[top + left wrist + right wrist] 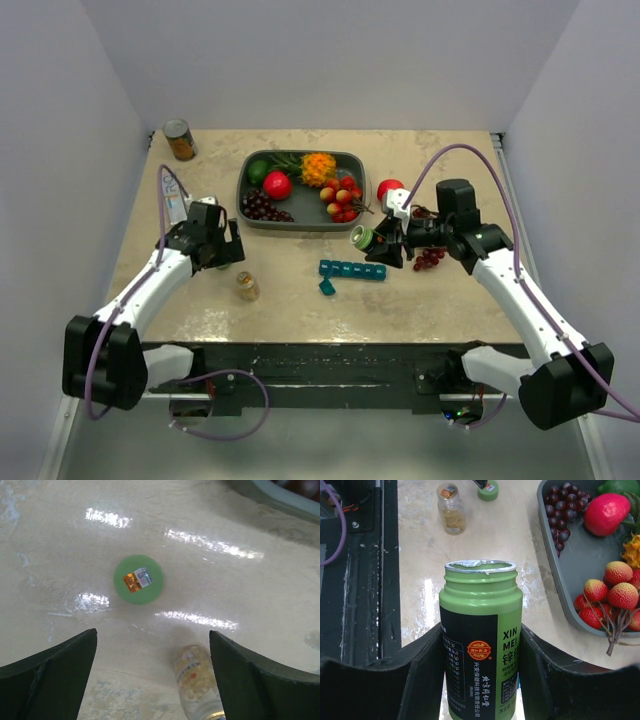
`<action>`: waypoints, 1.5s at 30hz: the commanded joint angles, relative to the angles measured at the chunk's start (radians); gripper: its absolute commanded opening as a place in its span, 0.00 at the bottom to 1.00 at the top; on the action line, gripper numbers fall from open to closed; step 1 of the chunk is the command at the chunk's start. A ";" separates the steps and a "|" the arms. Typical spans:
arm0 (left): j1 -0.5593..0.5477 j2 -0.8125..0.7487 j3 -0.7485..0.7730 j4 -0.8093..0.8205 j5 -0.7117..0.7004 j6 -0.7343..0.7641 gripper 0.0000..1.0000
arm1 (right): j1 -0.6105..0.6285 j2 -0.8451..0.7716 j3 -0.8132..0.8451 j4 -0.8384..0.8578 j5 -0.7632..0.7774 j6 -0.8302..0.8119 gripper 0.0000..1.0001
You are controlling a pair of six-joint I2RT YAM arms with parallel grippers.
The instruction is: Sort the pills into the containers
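Note:
The teal containers strip [352,270] lies on the table's middle, with one separate teal piece [327,287] beside its left end. My right gripper [385,240] [480,630] is shut on a green pill bottle [481,645] with no cap and a foil-rimmed mouth. It holds the bottle [364,238] tilted, high above the table. My left gripper [218,250] [152,632] is open over the table. A green cap [138,579] lies ahead of its fingers. A small clear bottle of yellow pills [197,677] [246,286] stands by its right finger.
A grey tray [300,222] with fruit sits at the back centre. A tin can [180,140] stands at the back left. A red fruit [389,188] and dark grapes [430,258] lie near my right arm. A pale flat box lies behind my left arm.

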 commanded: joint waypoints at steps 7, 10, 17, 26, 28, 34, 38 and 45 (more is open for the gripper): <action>0.026 0.223 0.087 0.032 -0.092 0.008 0.85 | -0.008 -0.028 -0.016 0.051 -0.050 0.015 0.00; 0.027 0.295 0.105 0.055 -0.082 0.014 0.82 | -0.012 -0.027 -0.018 0.052 -0.050 0.015 0.00; 0.036 0.383 0.157 0.074 -0.096 0.034 0.81 | -0.014 -0.019 -0.021 0.057 -0.049 0.015 0.00; 0.056 0.434 0.145 0.092 -0.108 0.037 0.71 | -0.018 -0.015 -0.024 0.055 -0.046 0.010 0.00; 0.058 0.432 0.142 0.095 -0.102 0.037 0.71 | -0.018 -0.013 -0.024 0.055 -0.047 0.010 0.00; 0.059 0.429 0.134 0.109 -0.075 0.053 0.47 | -0.020 -0.012 -0.024 0.051 -0.046 0.002 0.00; 0.061 0.368 0.124 0.109 -0.055 0.063 0.28 | -0.022 -0.010 -0.026 0.045 -0.050 -0.007 0.00; 0.056 0.116 0.087 0.129 0.242 0.108 0.14 | -0.025 -0.004 -0.021 -0.015 -0.085 -0.088 0.00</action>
